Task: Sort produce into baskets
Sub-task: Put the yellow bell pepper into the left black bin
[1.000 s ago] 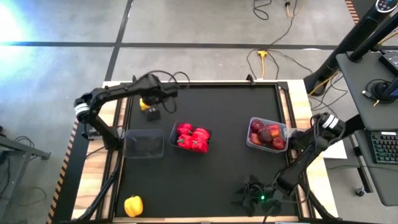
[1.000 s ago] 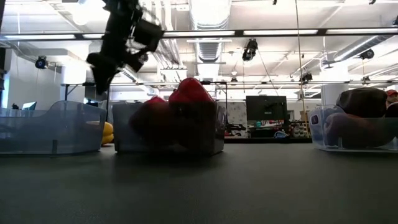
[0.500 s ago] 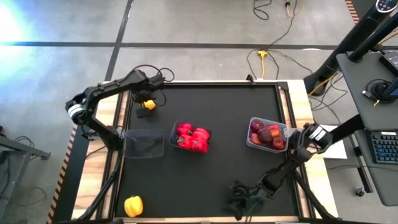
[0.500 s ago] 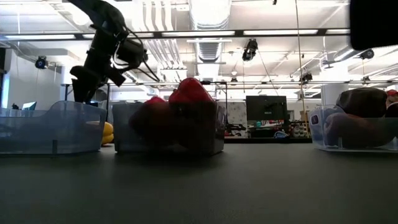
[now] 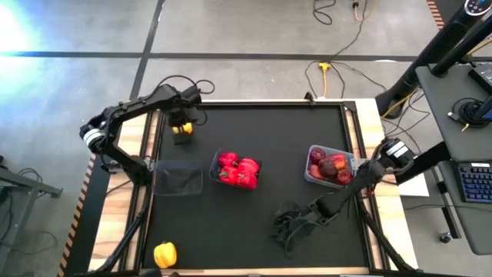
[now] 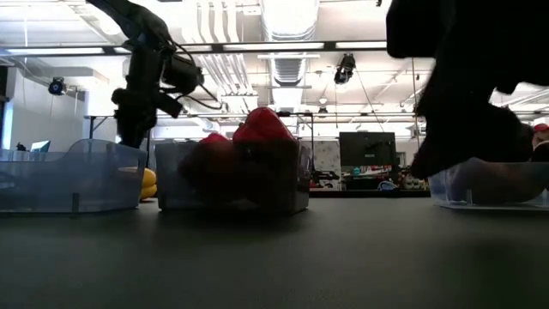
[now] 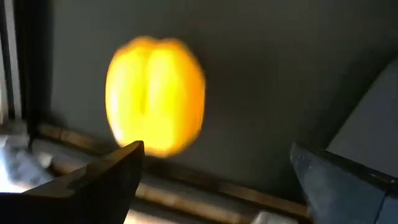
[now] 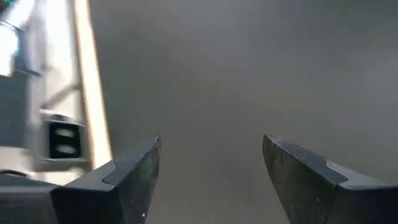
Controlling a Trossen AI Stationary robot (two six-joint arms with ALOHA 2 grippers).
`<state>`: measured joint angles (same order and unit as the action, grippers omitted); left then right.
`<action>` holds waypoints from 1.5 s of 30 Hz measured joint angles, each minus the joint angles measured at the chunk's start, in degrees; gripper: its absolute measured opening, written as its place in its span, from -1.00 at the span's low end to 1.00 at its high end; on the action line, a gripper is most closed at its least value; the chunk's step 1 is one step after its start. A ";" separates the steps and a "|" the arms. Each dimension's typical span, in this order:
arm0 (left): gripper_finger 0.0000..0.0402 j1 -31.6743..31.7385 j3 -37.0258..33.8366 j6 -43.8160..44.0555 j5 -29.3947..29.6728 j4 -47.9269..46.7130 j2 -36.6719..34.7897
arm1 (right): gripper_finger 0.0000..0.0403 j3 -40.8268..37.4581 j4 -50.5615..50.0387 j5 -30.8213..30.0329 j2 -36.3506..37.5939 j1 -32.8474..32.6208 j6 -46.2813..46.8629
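The left gripper [image 7: 214, 180] hangs over a yellow pepper [image 5: 183, 128] near the surface's [image 5: 284, 138] far left edge, fingers apart, the pepper lying free. The right gripper [image 8: 211, 180] is low over bare surface, fingers apart, empty. 3 tubs: 1 empty [image 5: 177, 178], 1 with red peppers [image 5: 237, 171], 1 with apples [image 5: 331, 166].

A black-topped table [image 5: 284, 138] with pale wooden edges carries three clear plastic tubs: an empty one [image 5: 177, 178] left, one of red peppers [image 5: 237, 171] (centre), one of maroon apples [image 5: 330, 166] right. Two yellow peppers lie loose: far left [image 5: 183, 128], near left [image 5: 164, 254].
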<state>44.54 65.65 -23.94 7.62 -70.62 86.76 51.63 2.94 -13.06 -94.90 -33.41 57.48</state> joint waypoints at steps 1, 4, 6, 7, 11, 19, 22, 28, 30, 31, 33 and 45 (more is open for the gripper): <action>0.92 0.42 0.28 0.07 -1.52 1.41 -0.03 | 0.35 0.13 -2.44 0.04 0.47 0.26 -1.01; 0.92 2.07 1.04 -0.74 -2.63 3.57 -0.03 | 0.36 0.81 -9.00 0.03 1.86 1.11 -3.57; 0.92 2.90 1.82 -2.26 -2.61 4.11 0.12 | 0.39 1.01 -13.36 0.02 3.37 1.71 -4.81; 0.92 3.29 2.16 -2.82 -2.64 4.19 0.21 | 0.41 1.12 -15.20 0.02 3.99 2.07 -5.62; 0.91 3.90 3.47 -3.92 -5.52 3.07 0.61 | 0.50 1.20 -20.40 0.05 5.46 5.33 -9.69; 0.91 4.10 5.03 4.44 -6.05 3.48 0.59 | 0.58 1.13 -29.16 1.45 11.79 16.19 -31.18; 0.93 4.12 4.46 6.77 -6.70 4.20 0.59 | 0.60 1.12 -30.06 1.03 12.02 18.90 -33.98; 0.97 4.12 4.97 8.07 -2.66 3.11 1.45 | 0.63 1.36 -29.45 1.56 10.46 20.06 -33.78; 0.96 4.12 5.48 8.81 -2.73 1.96 1.83 | 0.62 1.37 -29.48 1.56 10.39 19.66 -30.41; 0.96 4.11 5.75 8.31 -2.72 1.61 1.83 | 0.62 1.41 -29.43 1.55 10.39 19.44 -29.24; 0.95 4.05 5.95 6.73 -1.40 0.74 1.79 | 0.62 1.45 -29.44 1.55 10.39 19.02 -28.22; 0.95 5.30 -0.57 -1.22 3.25 6.01 2.10 | 0.59 1.45 -29.22 1.50 10.41 16.36 -7.11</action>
<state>49.84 65.07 -25.16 10.87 -64.61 88.87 53.08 -26.28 -11.56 -84.49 -17.05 50.37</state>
